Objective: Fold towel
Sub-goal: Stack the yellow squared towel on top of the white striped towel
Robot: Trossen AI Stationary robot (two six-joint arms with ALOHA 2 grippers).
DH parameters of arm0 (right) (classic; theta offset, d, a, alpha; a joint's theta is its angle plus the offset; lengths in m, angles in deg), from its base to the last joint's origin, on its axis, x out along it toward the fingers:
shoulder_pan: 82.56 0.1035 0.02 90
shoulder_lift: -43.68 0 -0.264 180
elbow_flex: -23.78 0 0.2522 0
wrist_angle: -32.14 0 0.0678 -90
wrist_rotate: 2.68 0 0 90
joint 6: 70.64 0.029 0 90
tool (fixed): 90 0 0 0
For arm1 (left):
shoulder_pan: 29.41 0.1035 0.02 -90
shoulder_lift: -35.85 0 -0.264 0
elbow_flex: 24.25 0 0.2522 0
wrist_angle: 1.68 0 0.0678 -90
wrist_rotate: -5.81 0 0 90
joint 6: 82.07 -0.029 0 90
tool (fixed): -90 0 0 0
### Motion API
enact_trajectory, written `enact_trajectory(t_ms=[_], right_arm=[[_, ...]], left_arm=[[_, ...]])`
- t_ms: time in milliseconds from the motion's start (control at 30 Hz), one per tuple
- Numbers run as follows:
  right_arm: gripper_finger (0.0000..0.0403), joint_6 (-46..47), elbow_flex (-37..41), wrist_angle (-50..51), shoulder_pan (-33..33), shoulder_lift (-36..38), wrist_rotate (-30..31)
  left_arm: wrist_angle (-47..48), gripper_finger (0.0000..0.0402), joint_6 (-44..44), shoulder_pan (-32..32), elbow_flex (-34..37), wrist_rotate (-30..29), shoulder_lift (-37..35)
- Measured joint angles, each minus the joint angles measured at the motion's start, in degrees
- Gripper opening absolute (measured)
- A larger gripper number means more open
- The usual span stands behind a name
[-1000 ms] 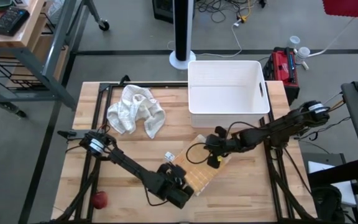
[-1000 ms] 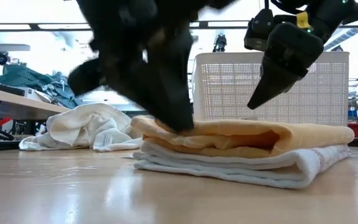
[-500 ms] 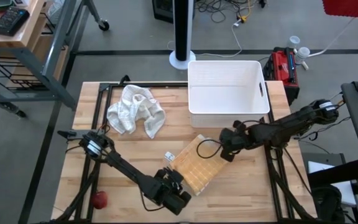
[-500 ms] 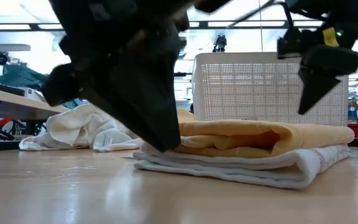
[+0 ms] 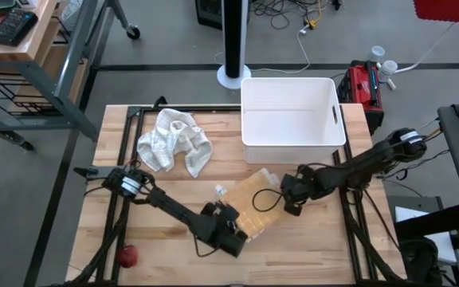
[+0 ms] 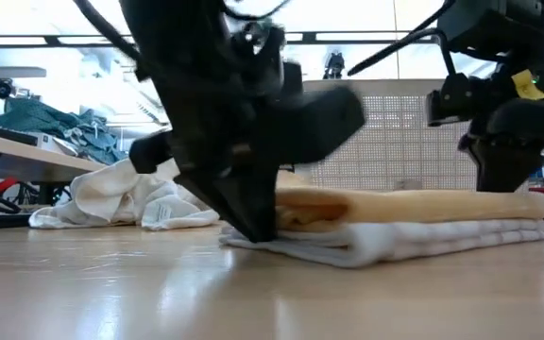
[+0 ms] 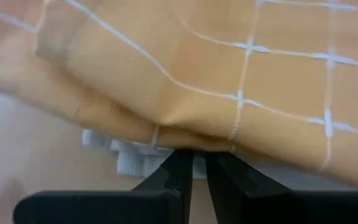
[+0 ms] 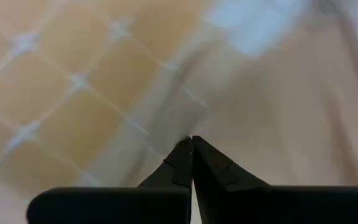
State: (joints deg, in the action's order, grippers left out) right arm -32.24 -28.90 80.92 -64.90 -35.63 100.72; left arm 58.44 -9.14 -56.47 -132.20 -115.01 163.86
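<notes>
Towel, position: the orange towel lies folded at lower centre of the high view, on the wooden table.
Left gripper: the left gripper sits at the towel's near edge. I see narrow fingers with a slim gap, tips at the hem; I cannot tell whether cloth is pinched.
Left gripper, purpose: I judge it is set low at the edge to square the fold.
Right gripper: the right gripper is at the towel's right edge, fingers pressed together, holding nothing visible.
Towel, material: soft woven cloth, orange with a white grid, white underside; layers stack flat in the low view.
Spare cloth: a crumpled white cloth lies upper left.
Bin: a rigid white bin stands upper centre, open-topped.
</notes>
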Motion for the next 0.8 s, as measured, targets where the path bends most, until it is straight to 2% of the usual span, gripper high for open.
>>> enact_trajectory(t_ms=[167, 367, 467, 667, 800], right_arm=[[0.0, -4.4, 0.0, -8.3, 1.6, -2.9, -6.0], [0.0, -5.9, -0.1, -9.7, 2.2, -2.4, -5.9], [0.0, -5.5, -0.1, -9.7, 2.3, -1.5, -5.5], [0.0, -4.3, -0.1, -7.4, 2.4, -0.5, -3.0], [0.0, -3.4, -0.1, -5.0, 2.4, -0.3, -1.3]], left_arm=[[7.2, 0.0037, -0.7, 2.0, 0.8, 3.3, -1.2], [18.3, 0.0037, 5.6, 0.0, 1.0, 6.8, -4.7], [20.9, 0.0037, 9.2, -1.8, 1.1, 7.4, -6.7], [15.5, 0.0037, 13.7, -5.9, 1.2, 4.6, -9.8], [4.4, 0.0037, 13.0, -7.7, 3.0, 4.4, -9.9]])
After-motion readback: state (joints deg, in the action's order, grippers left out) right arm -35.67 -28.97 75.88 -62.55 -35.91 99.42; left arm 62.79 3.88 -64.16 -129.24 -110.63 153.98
